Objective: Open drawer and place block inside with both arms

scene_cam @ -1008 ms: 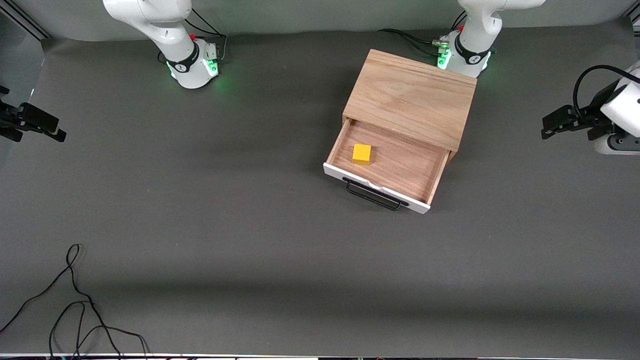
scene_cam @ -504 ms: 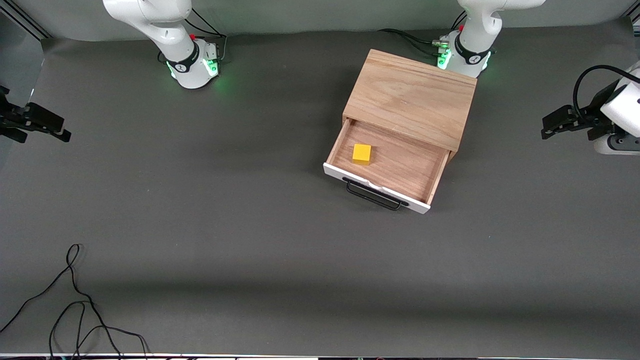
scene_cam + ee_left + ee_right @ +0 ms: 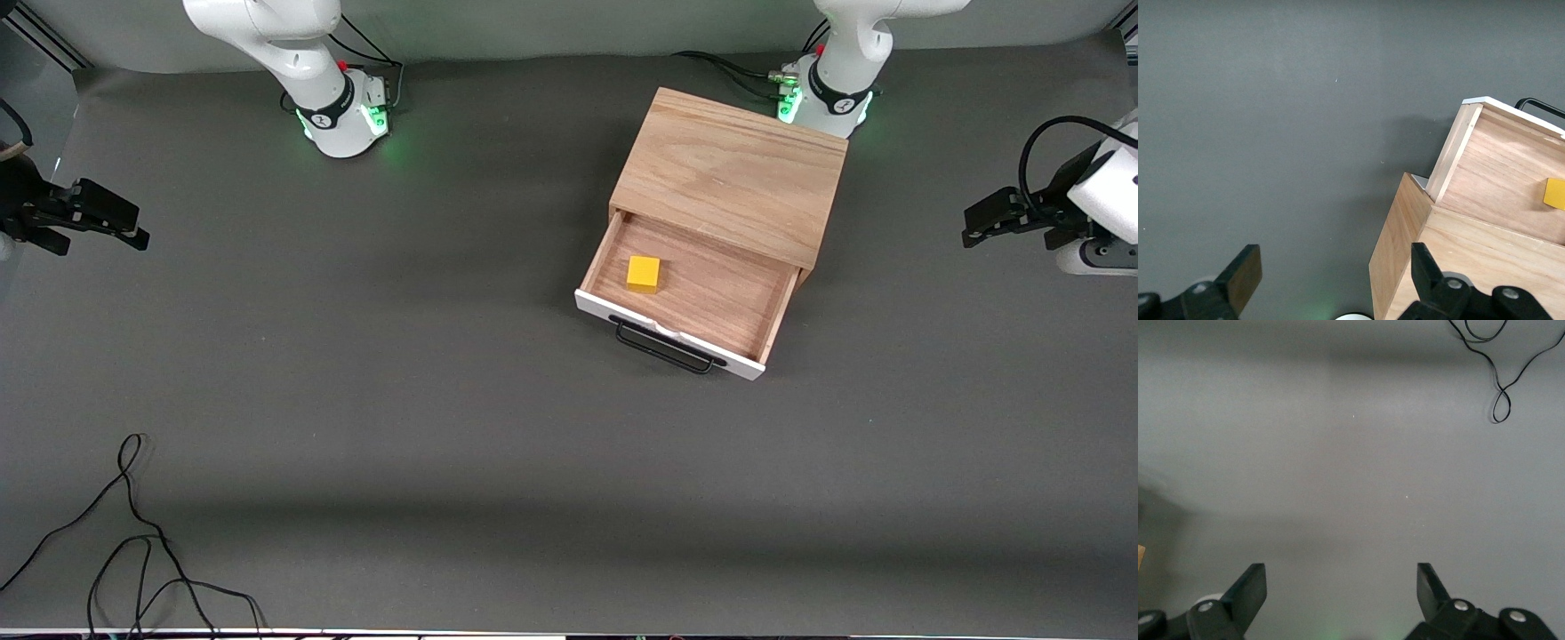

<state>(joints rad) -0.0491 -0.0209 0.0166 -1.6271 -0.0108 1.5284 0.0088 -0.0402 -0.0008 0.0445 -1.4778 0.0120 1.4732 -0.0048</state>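
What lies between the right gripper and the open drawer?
Only bare table lies between the right gripper and the drawer, as the front view shows.

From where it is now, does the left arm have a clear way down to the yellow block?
Probably yes: the yellow block lies uncovered in the pulled-out drawer, and the left gripper, jaws open, waits over bare table at its end with nothing between.

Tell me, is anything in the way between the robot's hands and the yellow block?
Nothing visible is. The block already sits in the open drawer, uncovered. The left gripper and right gripper, both open, hang over bare table at their own ends.
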